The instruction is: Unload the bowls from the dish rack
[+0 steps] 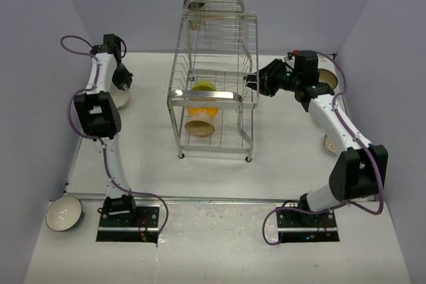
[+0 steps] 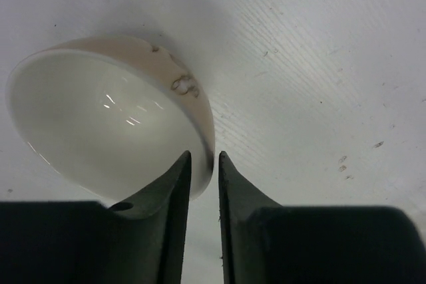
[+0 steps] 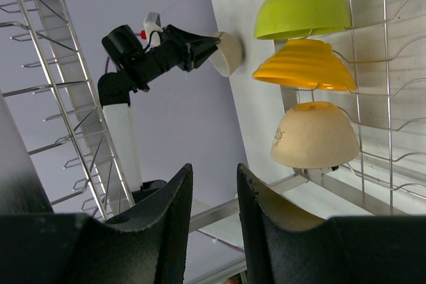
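Observation:
The chrome dish rack [image 1: 243,64] stands mid-table. Its lower tier holds a lime-green bowl [image 1: 204,87], an orange bowl [image 1: 203,107] and a cream bowl [image 1: 199,125], seen in the right wrist view as the lime-green bowl [image 3: 303,6], the orange bowl [image 3: 307,64] and the cream bowl [image 3: 313,136]. Another bowl [image 1: 196,7] sits on the top tier. My right gripper [image 1: 253,83] hangs open and empty at the rack's right side, also shown as the right gripper [image 3: 214,169]. My left gripper [image 2: 205,157] straddles the rim of a cream bowl [image 2: 100,118] on the table at the far left, jaws slightly apart and a thin gap beside the rim.
A white bowl [image 1: 63,214] sits off the table's near-left corner. Two more bowls lie on the right, one by the back wall [image 1: 329,78] and one beside the right arm [image 1: 329,145]. Lavender-grey walls close in on both sides.

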Robot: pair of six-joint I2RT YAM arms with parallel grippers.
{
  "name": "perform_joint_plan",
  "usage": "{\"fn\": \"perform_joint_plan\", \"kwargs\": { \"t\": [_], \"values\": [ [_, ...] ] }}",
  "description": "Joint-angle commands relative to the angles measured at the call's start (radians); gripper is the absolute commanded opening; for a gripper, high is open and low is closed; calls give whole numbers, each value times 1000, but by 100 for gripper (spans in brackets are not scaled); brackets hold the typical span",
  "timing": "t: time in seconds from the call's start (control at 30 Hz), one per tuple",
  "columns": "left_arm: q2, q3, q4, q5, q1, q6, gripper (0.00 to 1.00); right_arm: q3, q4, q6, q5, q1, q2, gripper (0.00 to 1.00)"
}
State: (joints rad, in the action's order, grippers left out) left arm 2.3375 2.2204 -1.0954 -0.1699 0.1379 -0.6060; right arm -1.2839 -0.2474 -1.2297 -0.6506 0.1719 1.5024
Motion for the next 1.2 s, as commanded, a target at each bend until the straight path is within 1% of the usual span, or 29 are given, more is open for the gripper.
{"fn": "perform_joint_plan", "kwargs": {
  "t": [0.0, 0.07, 0.1, 0.13, 0.17, 0.33, 0.5, 0.6, 0.67, 0.7, 0.73, 0.77, 0.8, 0.83, 0.87, 0.9, 0.93, 0.97, 1.0, 1.03, 1.07, 1.1, 1.13, 1.17],
  "values": [
    [-46, 4, 29, 10, 0, -6, 29, 18, 17, 19, -32, -2, -34, 34],
    [-67, 1, 46, 30, 0, -15, 38, 35, 25, 19, -40, -2, -37, 34],
    [-73, 2, 61, 38, 0, -20, 40, 40, 31, 21, -41, -2, -39, 34],
    [-79, 7, 68, 53, 0, -24, 45, 43, 30, 22, -43, -2, -39, 34],
    [-83, 8, 77, 64, -1, -28, 46, 46, 28, 29, -44, -2, -41, 34],
    [-90, 68, 98, 133, 0, -54, 47, 47, 4, 53, -40, -2, -51, 34],
    [-138, 111, 131, 207, -6, -110, 49, 69, -4, 49, -27, 0, -67, 34],
    [-184, 120, 144, 256, -15, -144, 49, 115, 32, 9, -35, -2, -79, 34],
    [-240, 91, 169, 303, -24, -170, 49, 164, 77, -42, -64, 1, -87, 38],
    [-263, 67, 184, 325, -35, -187, 49, 179, 126, -57, -81, 3, -87, 43],
    [-292, -24, 212, 399, -38, -228, 49, 190, 150, -82, -125, 6, -82, 43],
    [-358, -77, 288, 443, -44, -256, 49, 204, 166, -91, -147, 6, -67, 44],
    [-389, -134, 323, 514, -58, -286, 49, 210, 192, -102, -162, 9, -59, 44],
    [-420, -233, 354, 544, -67, -346, 49, 215, 201, -114, -167, 11, -56, 44],
    [-475, -275, 420, 573, -76, -374, 49, 231, 221, -152, -165, 15, -54, 44],
    [-500, -321, 454, 620, -92, -408, 49, 244, 315, -180, -165, 18, -51, 44],
    [-529, -411, 492, 638, -99, -479, 49, 256, 365, -242, -161, 31, -50, 45],
    [-587, -453, 587, 655, -106, -517, 49, 262, 438, -269, -146, 35, -38, 48],
    [-615, -499, 636, 679, -115, -559, 49, 262, 476, -293, -136, 44, -31, 49],
    [-644, -577, 676, 685, -118, -645, 49, 264, 525, -353, -124, 61, -25, 50],
    [-686, -606, 739, 691, -123, -684, 49, 271, 566, -390, -112, 72, -18, 51],
    [-704, -635, 770, 707, -127, -724, 49, 278, 668, -431, -98, 83, 10, 51],
    [-724, -698, 798, 713, -127, -804, 49, 284, 730, -533, -98, 103, 31, 51],
    [-757, -732, 868, 718, -127, -849, 49, 290, 811, -586, -99, 113, 53, 51]
  ]
}}
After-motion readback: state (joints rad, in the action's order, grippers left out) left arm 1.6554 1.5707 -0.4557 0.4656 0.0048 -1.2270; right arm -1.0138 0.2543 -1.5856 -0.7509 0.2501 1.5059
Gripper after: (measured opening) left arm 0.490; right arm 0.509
